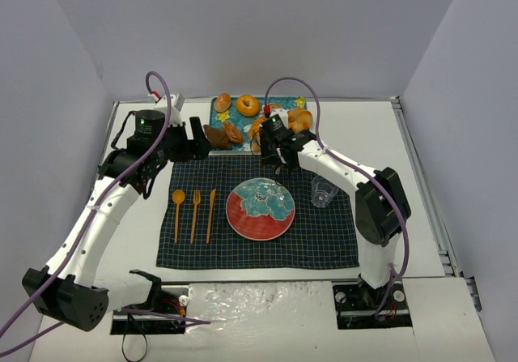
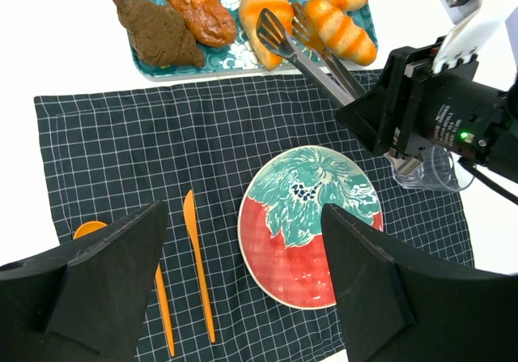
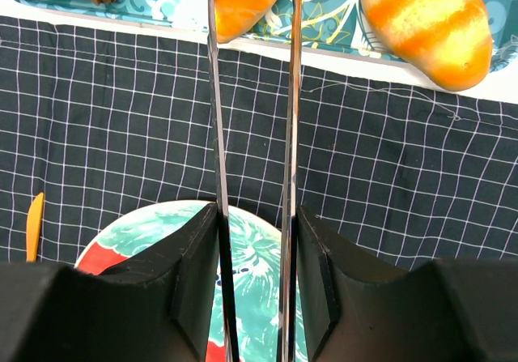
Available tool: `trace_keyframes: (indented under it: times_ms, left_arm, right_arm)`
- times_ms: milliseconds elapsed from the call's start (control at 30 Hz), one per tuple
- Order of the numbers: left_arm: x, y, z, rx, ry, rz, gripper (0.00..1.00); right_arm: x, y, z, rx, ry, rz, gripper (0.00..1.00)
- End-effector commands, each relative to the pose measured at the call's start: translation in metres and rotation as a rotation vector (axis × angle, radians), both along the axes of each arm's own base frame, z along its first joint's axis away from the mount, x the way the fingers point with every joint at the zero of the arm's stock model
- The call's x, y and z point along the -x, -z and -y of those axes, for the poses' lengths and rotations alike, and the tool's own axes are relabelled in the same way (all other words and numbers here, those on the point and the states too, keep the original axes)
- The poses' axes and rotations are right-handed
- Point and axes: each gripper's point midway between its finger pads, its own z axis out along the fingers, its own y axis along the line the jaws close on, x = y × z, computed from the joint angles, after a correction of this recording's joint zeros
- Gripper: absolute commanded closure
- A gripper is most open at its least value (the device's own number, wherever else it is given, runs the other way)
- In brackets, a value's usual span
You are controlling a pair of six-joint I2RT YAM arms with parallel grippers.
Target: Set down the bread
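Observation:
The bread [image 3: 247, 2], a golden-orange croissant, lies at the near edge of the teal tray [image 3: 324, 14], between the tips of metal tongs [image 3: 212, 119]. My right gripper [image 3: 256, 216] is shut on the tongs' two arms, pressing them towards each other. From above, the right gripper [image 1: 271, 147] hangs over the placemat's far edge, just short of the bread [image 1: 259, 127]. The red and teal plate [image 1: 259, 208] lies bare below it. My left gripper [image 2: 243, 289] is open and holds nothing, high over the placemat; it is near the tray's left end [image 1: 198, 139].
A paler croissant [image 3: 429, 22] lies to the right of the bread. Doughnuts [image 1: 247, 104] and brown pastries [image 1: 218, 135] share the tray. On the dark checked placemat [image 1: 324, 240] lie an orange spoon [image 1: 178, 212], fork [image 1: 195, 215] and knife [image 1: 211, 215]. A clear cup [image 1: 324, 192] stands right of the plate.

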Motion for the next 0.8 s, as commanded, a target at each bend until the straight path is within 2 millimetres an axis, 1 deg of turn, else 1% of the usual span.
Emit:
trace_keyframes:
  times_ms: [0, 167, 267, 500, 667, 767]
  left_arm:
    - [-0.008, -0.023, 0.0, 0.029, -0.014, 0.085, 0.27]
    - [-0.008, -0.022, 0.0, 0.03, -0.013, 0.083, 0.27]
    - [-0.008, -0.022, 0.001, 0.033, -0.01, 0.082, 0.27]
    - [-0.008, -0.023, 0.0, 0.03, -0.015, 0.083, 0.27]
    - [-0.007, -0.022, 0.001, 0.032, -0.012, 0.082, 0.27]
    - [-0.007, -0.022, 0.001, 0.034, -0.01, 0.082, 0.27]
  right_arm:
    - [-0.011, -0.066, 0.001, -0.079, 0.036, 0.146, 1.0]
    - [-0.007, -0.085, 0.005, -0.094, 0.039, 0.175, 1.0]
    - [-0.005, -0.092, 0.006, -0.1, 0.039, 0.186, 1.0]
    - [0.007, -0.112, 0.011, -0.13, 0.021, 0.196, 1.0]
    - [0.031, -0.137, 0.016, -0.179, -0.019, 0.192, 1.0]
    - [0.055, -0.151, 0.014, -0.238, -0.078, 0.166, 1.0]
